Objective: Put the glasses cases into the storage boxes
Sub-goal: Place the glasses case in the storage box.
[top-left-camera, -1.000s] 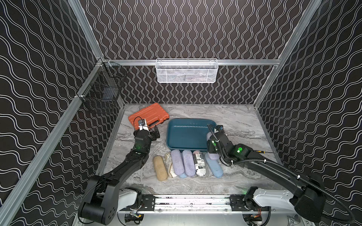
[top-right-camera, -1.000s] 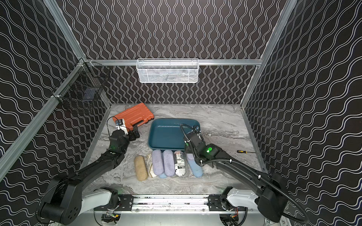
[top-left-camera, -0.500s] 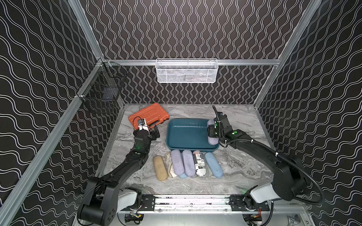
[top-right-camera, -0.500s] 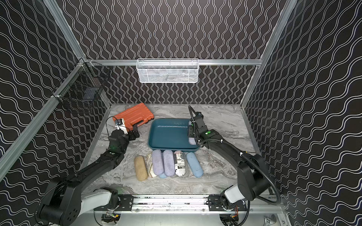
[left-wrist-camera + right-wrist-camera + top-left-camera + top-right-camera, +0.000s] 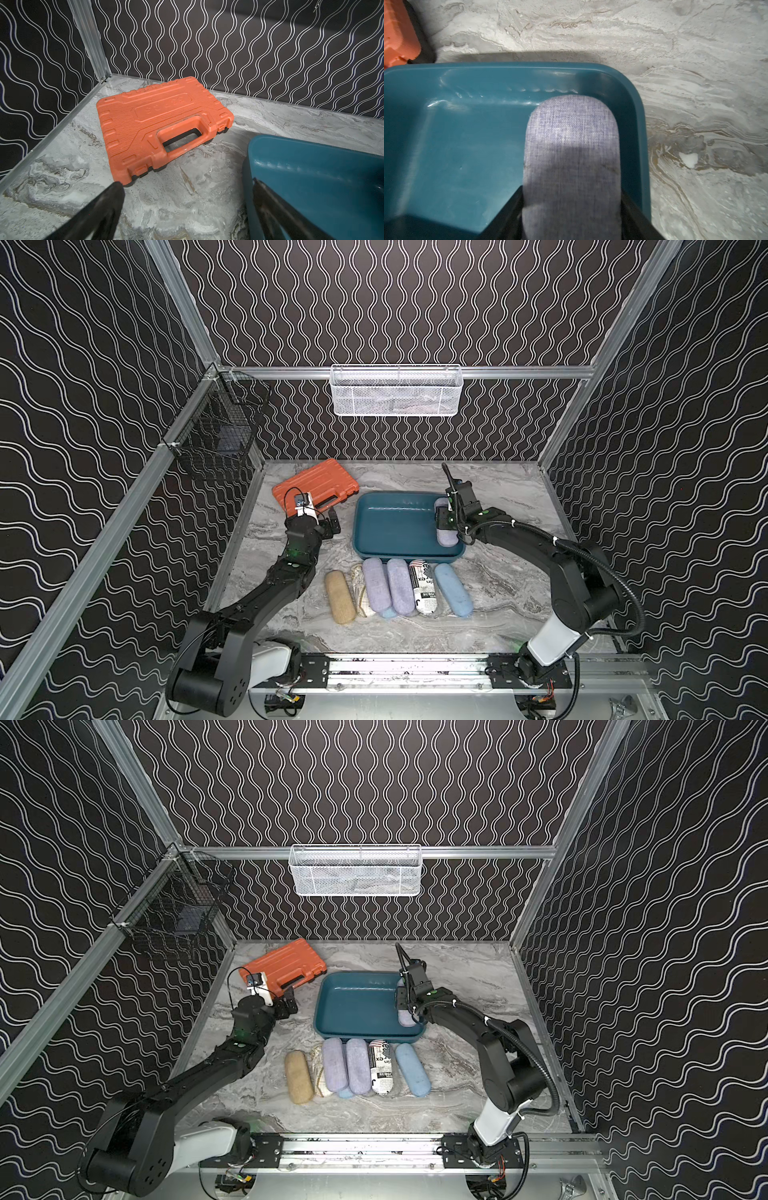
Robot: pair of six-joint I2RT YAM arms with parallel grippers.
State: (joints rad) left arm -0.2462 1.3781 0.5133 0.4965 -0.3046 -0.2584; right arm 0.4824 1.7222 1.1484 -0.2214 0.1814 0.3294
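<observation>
the tray (image 5: pixel 395 526) floor lies open beside the lilac case (image 5: pixel 446 537). a row of cases (image 5: pixel 399 585) crowds its near rim.

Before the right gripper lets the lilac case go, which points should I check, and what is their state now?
1. The right gripper is shut on the lilac case: ok.
2. The case is inside the teal tray, along the wall nearest the right arm: ok.
3. The case rests on the tray floor: cannot tell.
4. The left gripper is open and outside the tray: ok.
5. The row of other cases is stored too: not ok.
</observation>
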